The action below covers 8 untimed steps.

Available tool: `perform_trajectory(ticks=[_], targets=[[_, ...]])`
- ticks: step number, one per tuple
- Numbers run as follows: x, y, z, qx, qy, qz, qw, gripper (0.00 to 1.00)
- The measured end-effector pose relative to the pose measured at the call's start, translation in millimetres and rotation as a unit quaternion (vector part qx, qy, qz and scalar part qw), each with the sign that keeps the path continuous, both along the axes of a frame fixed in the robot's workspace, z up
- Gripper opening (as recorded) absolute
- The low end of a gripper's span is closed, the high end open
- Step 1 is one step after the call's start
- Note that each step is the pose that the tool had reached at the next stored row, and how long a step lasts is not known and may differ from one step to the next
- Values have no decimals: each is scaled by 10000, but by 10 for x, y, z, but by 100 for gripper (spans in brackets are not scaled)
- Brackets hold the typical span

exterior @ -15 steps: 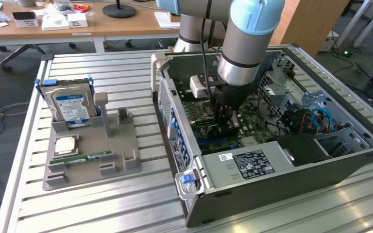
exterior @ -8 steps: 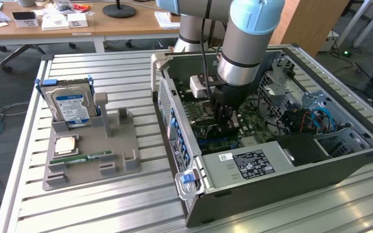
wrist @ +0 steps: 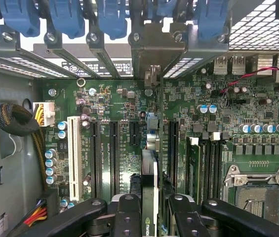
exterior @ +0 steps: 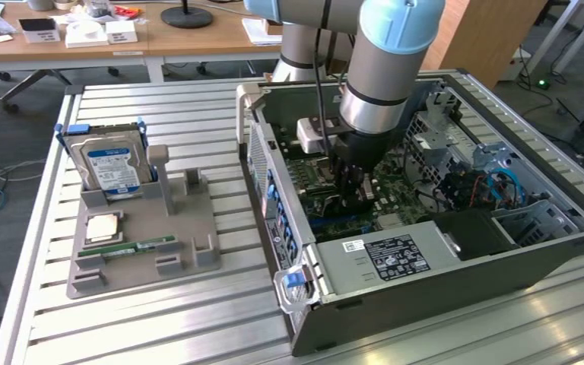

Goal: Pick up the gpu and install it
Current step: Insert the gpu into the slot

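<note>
The claw (wrist: 151, 210) is nearly pressed together, its two black fingers (wrist: 128, 217) pinching the gpu (wrist: 149, 177) from both flat sides. The gpu stands on edge between them, a thin dark card with a green strip along its upper rim. It hangs inside the computer case (exterior: 455, 281), directly over the green motherboard (wrist: 114, 98) and in line with the row of long black slots (wrist: 113, 153). Whether its lower edge has entered a slot cannot be told. A white slot (wrist: 73, 148) lies off to one side of the row, and the processor socket (wrist: 258, 190) to the other. Beyond the card's far end sit the blue latches (wrist: 112, 17) at the rear wall of the case.

In the exterior view the arm (exterior: 388, 68) reaches straight down into the open case, which lies on its side on the slatted metal worktop (exterior: 170, 327). To the exterior view's left, well apart from the case, a grey tray (exterior: 195, 236) holds an upright hard drive (exterior: 112, 167) and a flat RAM stick (exterior: 140, 247).
</note>
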<state>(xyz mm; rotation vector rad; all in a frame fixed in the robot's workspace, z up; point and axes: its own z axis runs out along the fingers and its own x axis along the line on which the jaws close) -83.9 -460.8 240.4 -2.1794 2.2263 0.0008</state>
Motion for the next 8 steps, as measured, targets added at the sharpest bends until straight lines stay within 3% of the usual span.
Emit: perform_trajectory(ticks=[8], targets=[[-5,0,-6,1,0,0,10000,26]])
